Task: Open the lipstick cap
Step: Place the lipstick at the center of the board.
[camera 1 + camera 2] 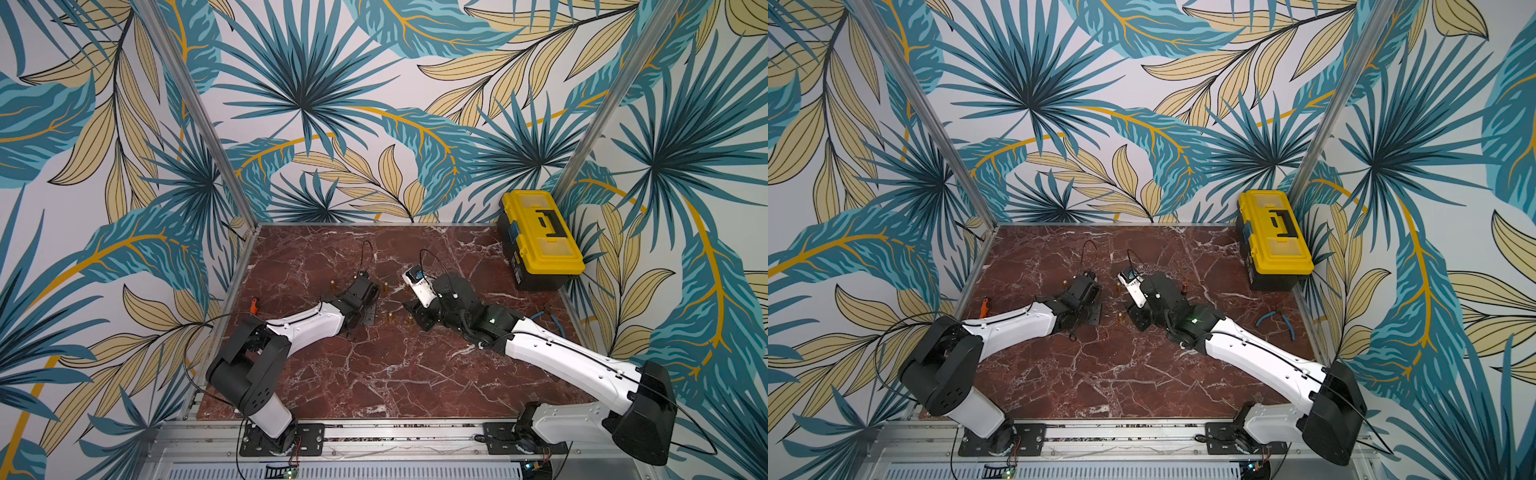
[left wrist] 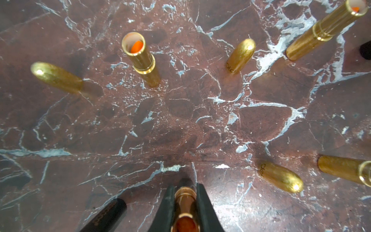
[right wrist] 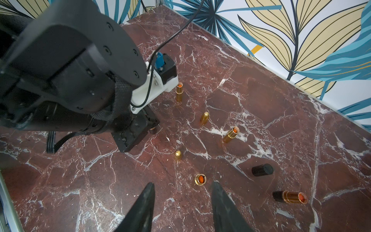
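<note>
The uncapped gold lipstick (image 2: pixel 185 200) is pinched between the closed fingers of the left gripper (image 2: pixel 185 187), low over the marble table (image 2: pixel 180 124), with a black cylinder (image 2: pixel 107 215) just beside it. The right gripper (image 3: pixel 183 183) hovers with its fingers apart and empty, near another open lipstick (image 3: pixel 200 179).

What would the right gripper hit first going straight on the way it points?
Probably the upright uncapped gold lipstick just beyond the open right gripper, though depth is unclear.
</note>
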You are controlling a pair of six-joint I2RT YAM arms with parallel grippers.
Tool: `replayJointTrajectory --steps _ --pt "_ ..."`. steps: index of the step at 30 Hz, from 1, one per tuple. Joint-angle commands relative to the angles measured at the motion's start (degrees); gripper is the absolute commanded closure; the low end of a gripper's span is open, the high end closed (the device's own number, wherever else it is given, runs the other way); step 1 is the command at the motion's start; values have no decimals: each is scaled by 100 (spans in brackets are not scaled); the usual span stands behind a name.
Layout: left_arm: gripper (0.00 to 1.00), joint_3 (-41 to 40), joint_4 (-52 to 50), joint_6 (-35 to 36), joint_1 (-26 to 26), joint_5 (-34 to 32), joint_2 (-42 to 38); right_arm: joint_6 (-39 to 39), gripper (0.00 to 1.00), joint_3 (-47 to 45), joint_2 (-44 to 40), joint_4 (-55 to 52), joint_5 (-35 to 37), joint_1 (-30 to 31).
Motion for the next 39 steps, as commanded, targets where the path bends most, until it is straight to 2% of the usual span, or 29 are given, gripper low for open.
replayJointTrajectory --steps 1,13,15,19,23,29,31,32,33,34,36,37,39 --pt "88 -60 87 -25 -17 75 123 23 53 -40 53 -11 81 -5" --pt "66 113 51 89 -7 120 64 109 52 -40 107 63 3 -5" --pt "58 115 43 107 -8 151 -4 105 52 -40 100 86 -6 -7" --pt "49 115 34 123 -8 99 -117 119 52 -40 82 93 2 -7" --pt "45 109 -2 68 -4 65 -435 141 51 -51 -4 69 56 -5" --pt "35 519 -676 -8 112 368 -1197 276 38 -64 -52 61 393 -29" --pt "30 644 -802 -50 194 554 -1391 354 23 8 -19 -20 549 -41" --pt "26 675 -822 -95 247 655 -1482 387 4 50 -12 -65 623 -53" --pt "21 693 -827 -131 300 725 -1568 403 1 84 -11 -97 676 -57" --pt "19 699 -828 -176 361 781 -1649 414 1 115 -21 -134 693 -57" --pt "4 681 -836 -271 475 809 -1776 424 1 160 -58 -195 767 -61" --pt "0 657 -838 -315 532 754 -1854 487 1 183 -82 -236 942 -59" --pt "1 579 -836 -409 677 608 -1997 669 0 191 -159 -288 1500 -71"
